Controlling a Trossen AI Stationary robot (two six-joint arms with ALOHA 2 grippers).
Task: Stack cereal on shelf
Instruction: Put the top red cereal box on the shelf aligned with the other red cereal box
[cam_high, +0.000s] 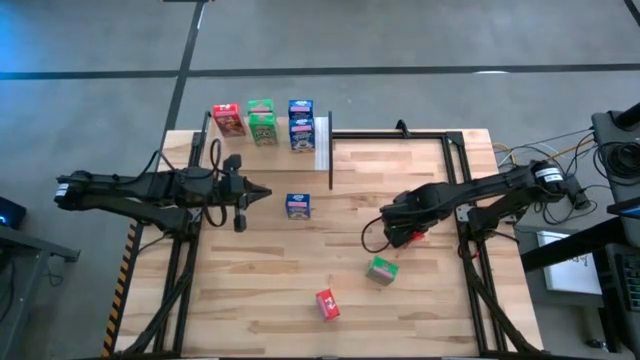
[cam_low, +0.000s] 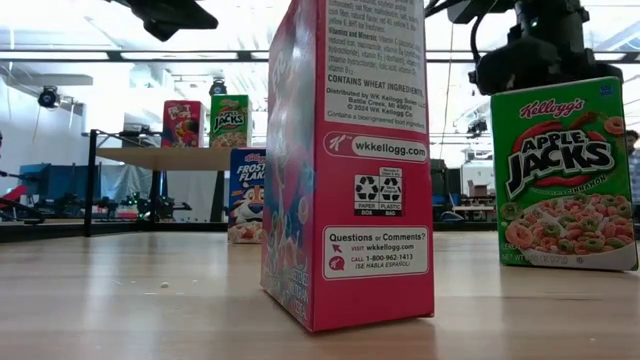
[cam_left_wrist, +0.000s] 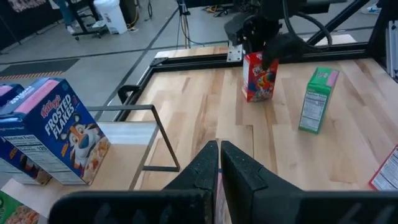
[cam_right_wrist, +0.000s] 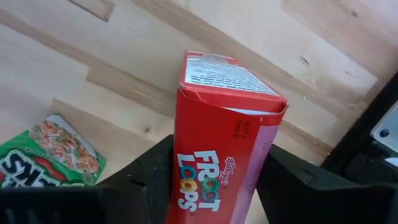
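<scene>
Both arms were matte black, built of slim tubular links with blocky joint housings. The left end effector (cam_left_wrist: 219, 163) had two dark, wedge-shaped fingers with smooth plastic faces. The right end effector (cam_right_wrist: 214, 180) showed broad black fingers. Black cables looped beside each wrist, and the right arm's base carried a silver collar.

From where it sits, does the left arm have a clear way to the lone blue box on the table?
Probably yes. The blue box stands alone just ahead of the left gripper, with only bare table between them. Its fingers are shut, though, so they would need to open first.
</scene>
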